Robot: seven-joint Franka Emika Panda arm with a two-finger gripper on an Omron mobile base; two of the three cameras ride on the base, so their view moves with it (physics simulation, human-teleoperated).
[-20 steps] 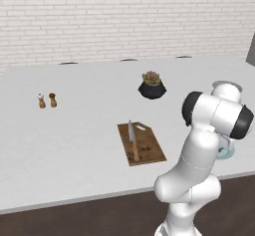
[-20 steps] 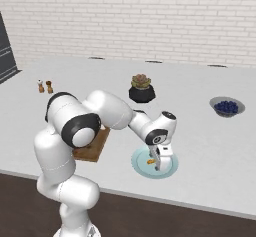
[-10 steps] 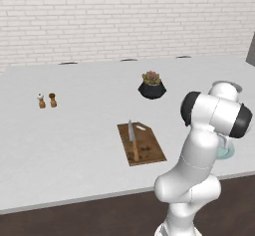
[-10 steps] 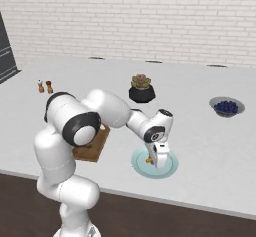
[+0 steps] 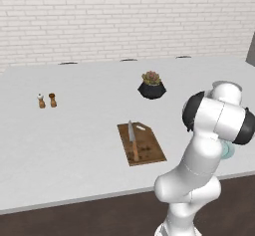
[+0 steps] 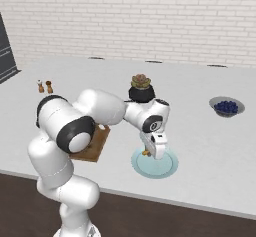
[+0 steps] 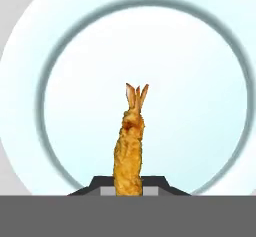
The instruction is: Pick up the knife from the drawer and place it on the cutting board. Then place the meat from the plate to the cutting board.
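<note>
The meat (image 7: 130, 146), a long golden-brown fried piece with a forked tail, is held above the pale blue plate (image 7: 200, 81). My gripper (image 7: 129, 183) points straight down over it and is shut on its near end. From the right base view, the gripper (image 6: 148, 153) sits low over the plate (image 6: 167, 168) with the meat (image 6: 145, 152) at its tips. The knife (image 5: 132, 139) lies lengthwise on the brown cutting board (image 5: 147, 148), blade pointing away, to the left of the plate. The arm covers part of the board (image 6: 97, 143) in the right base view.
A potted succulent (image 5: 152, 84) in a black pot stands behind the board. Salt and pepper shakers (image 5: 46, 100) stand far left. A bowl of blueberries (image 6: 227, 106) sits at the right. The plate is close to the counter's front edge (image 6: 200, 206).
The jaws were open a second ago and have closed on the meat. The arm has risen a little, and the other things have stayed put.
</note>
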